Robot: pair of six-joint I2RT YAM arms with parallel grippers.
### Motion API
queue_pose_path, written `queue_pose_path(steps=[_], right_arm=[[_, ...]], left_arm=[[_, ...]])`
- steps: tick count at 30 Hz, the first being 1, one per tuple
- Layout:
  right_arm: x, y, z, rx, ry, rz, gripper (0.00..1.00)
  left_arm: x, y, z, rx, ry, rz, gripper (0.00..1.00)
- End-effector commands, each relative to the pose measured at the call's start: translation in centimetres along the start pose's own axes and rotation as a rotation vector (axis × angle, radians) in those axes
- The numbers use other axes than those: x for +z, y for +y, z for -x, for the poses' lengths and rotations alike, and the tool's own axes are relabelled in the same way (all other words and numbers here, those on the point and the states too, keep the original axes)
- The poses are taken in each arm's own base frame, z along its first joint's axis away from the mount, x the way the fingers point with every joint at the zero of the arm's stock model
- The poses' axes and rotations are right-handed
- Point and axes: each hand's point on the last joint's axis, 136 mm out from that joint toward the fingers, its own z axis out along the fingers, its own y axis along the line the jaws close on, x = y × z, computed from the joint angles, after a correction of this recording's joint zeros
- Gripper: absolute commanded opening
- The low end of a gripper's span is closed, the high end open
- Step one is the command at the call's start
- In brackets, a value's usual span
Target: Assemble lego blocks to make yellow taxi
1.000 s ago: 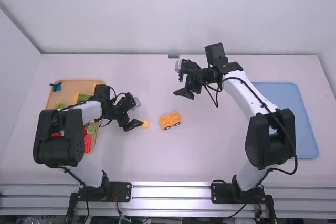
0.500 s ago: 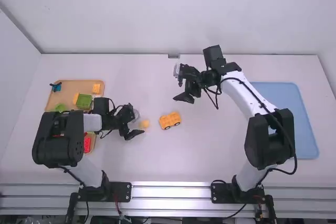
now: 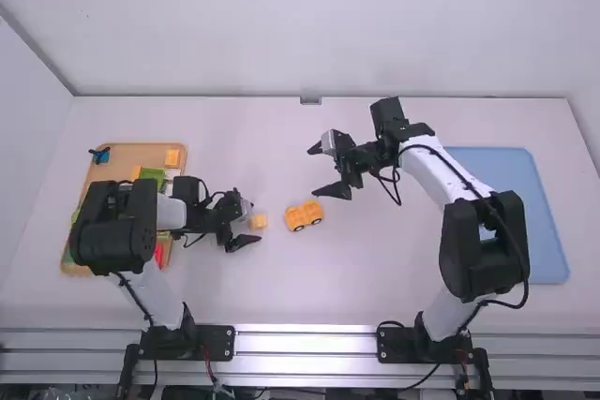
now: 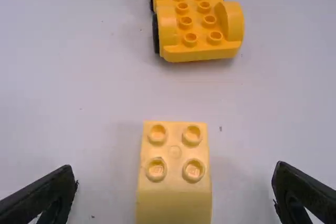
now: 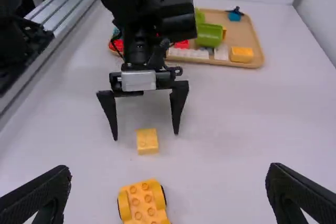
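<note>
The left hand [image 3: 255, 221] gapes empty around the yellow block [image 4: 175, 182]; the right hand [image 3: 312, 172], spread wide, empty, hangs near the wheeled base [image 3: 305, 215].

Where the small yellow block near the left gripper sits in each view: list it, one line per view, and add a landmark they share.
High view: left of the middle, the small yellow block is by the left gripper's fingertips.
Left wrist view: between that gripper's open fingers, studs showing.
Right wrist view: beyond the wheeled base, between the left gripper's open fingers.
Shared landmark: the yellow wheeled base.
</note>
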Motion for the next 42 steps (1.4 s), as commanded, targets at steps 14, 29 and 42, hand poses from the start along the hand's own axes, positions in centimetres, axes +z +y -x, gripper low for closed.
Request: queue_pose_path(steps=[14,29,42], right_arm=[[0.4,-0.1,-0.5,0.052,-0.039,-0.002,0.99],[0.3,0.2,-0.7,0.059,-0.034,0.004,0.99],[0.2,0.0,-1.0,0.064,-0.021,-0.004,0.98]], left_arm=[[0.2,-0.8,-0.1,0.054,-0.04,0.019,0.67],[0.7,-0.2,-0.3,0.007,0.002,0.035,0.55],[1.4,0.5,-1.1,0.013,-0.006,0.039,0.36]])
